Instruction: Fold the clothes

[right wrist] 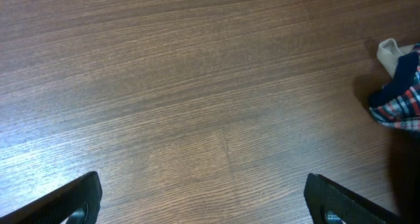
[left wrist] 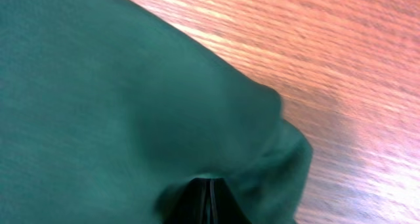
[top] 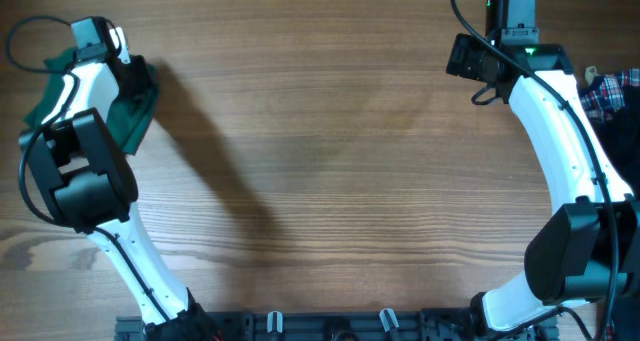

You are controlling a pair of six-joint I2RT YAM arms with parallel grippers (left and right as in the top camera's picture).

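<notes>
A dark green garment (top: 128, 116) lies bunched at the far left of the table, partly under my left arm. In the left wrist view the green cloth (left wrist: 118, 99) fills most of the frame, and my left gripper (left wrist: 209, 201) is shut with its fingers pressed together into the cloth. My right gripper (right wrist: 203, 198) is open and empty over bare wood; in the overhead view it is at the far right (top: 470, 59). A plaid garment (top: 610, 91) lies at the right edge and shows in the right wrist view (right wrist: 400, 96).
The wooden table (top: 330, 171) spreads between the two arms. A small white piece (right wrist: 387, 50) lies next to the plaid garment. The arm bases and a black rail (top: 330, 326) run along the front edge.
</notes>
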